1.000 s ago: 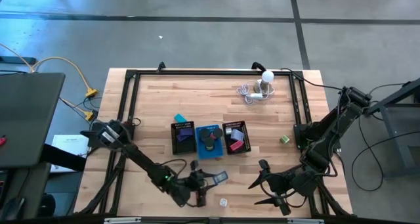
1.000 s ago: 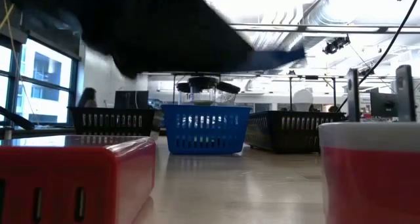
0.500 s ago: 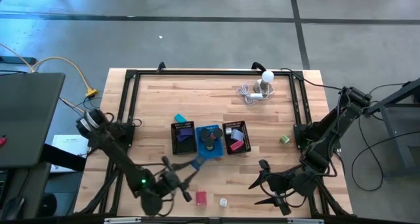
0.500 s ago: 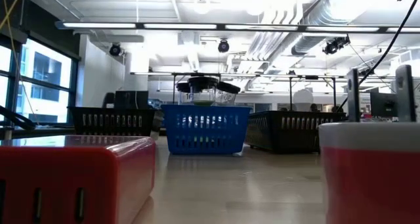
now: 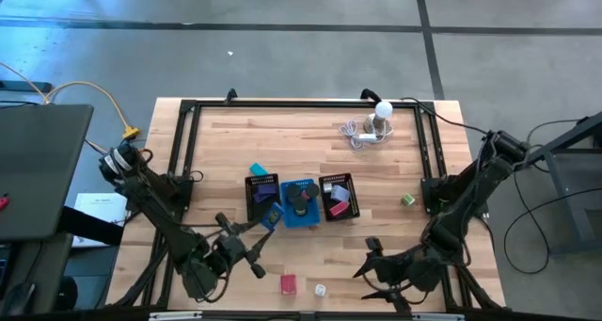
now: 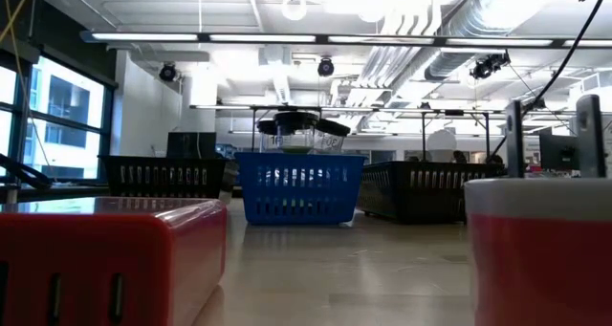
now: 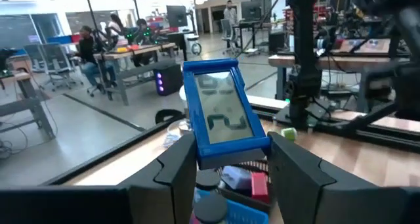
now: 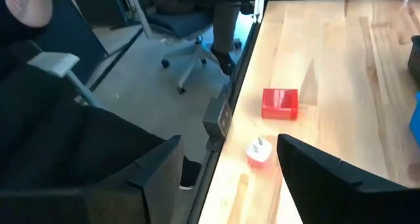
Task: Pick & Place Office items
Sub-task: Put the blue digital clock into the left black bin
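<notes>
My left gripper (image 5: 258, 234) hovers above the table near the trays, shut on a small blue-framed item with a grey face (image 7: 222, 109), also seen in the high view (image 5: 271, 216). My right gripper (image 5: 369, 266) waits open near the table's near right corner. A red block (image 5: 288, 283) and a small white-and-red thing (image 5: 320, 290) lie on the table by the near edge, and both show in the right wrist view, the block (image 8: 280, 103) and the small thing (image 8: 258, 152). A teal block (image 5: 258, 170) lies behind the trays, and a green item (image 5: 407, 200) sits toward the right. My left gripper pinches the blue-framed item by its lower end (image 7: 230, 147), one finger (image 7: 178, 171) on each long side of the frame. The item is lifted clear of the table and stands up out of the fingers, slightly tilted, grey face toward the wrist camera.
Three trays stand in a row mid-table, holding several small items: black mesh (image 5: 262, 197), blue (image 5: 300, 216), black mesh (image 5: 339, 208). A white bulb with coiled cable (image 5: 380, 114) sits at the far right. A black frame rail (image 5: 301, 103) borders the table.
My left gripper has risen from the near edge beside the red block, moved toward the table's left and swung toward the trays, carrying the blue-framed item lifted clear. The arm no longer blocks the low view. The red block stays where it was.
</notes>
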You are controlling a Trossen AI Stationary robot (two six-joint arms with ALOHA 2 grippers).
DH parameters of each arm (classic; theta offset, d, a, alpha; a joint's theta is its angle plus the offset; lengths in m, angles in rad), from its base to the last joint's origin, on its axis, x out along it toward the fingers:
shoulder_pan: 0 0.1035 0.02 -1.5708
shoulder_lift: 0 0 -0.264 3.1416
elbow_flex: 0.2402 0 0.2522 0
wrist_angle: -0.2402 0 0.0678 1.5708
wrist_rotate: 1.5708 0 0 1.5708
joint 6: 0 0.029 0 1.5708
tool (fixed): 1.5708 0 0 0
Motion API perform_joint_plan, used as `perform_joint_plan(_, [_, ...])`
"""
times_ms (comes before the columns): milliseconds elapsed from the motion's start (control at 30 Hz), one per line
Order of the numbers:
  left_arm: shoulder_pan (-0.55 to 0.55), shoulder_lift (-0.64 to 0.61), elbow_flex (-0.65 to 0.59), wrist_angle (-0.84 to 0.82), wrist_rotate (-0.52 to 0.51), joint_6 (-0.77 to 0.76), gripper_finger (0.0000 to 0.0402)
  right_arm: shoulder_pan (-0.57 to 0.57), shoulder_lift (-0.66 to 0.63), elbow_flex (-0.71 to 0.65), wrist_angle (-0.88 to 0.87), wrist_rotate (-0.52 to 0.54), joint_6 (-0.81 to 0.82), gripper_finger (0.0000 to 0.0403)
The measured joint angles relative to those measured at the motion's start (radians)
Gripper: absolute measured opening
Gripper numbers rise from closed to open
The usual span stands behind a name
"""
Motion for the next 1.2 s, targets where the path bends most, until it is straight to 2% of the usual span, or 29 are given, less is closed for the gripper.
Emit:
perform_joint_plan(133, [0.011, -0.058, -0.043, -0.001, 0.002, 0.031, 0.0153, 0.0, 0.043, 0.0, 0.07, 0.004, -0.001, 0.0236])
perform_joint_plan(233, [0.007, -0.122, -0.107, 0.0, 0.0, -0.002, 0.0153, 0.0, 0.069, 0.0, 0.124, 0.005, -0.004, 0.0236])
perform_joint_plan(433, [-0.042, -0.257, -0.306, 0.0, -0.002, -0.225, 0.0153, 0.0, 0.099, 0.0, 0.189, 0.005, -0.01, 0.0236])
perform_joint_plan(633, [-0.031, -0.284, -0.478, -0.001, 0.024, -0.485, 0.0153, 0.0, 0.107, 0.0, 0.205, 0.007, 0.014, 0.0236])
perform_joint_plan(767, [0.032, -0.284, -0.542, -0.004, 0.136, -0.587, 0.0154, 0.0, 0.107, 0.0, 0.224, 0.011, 0.024, 0.0236])
perform_joint_plan(967, [0.134, -0.284, -0.556, -0.062, 0.358, -0.619, 0.0154, 0.0, 0.107, 0.0, 0.243, 0.011, 0.027, 0.0236])
perform_joint_plan(1200, [0.198, -0.284, -0.556, -0.356, 0.617, -0.882, 0.0154, 0.0, 0.107, 0.0, 0.243, 0.011, 0.049, 0.0236])
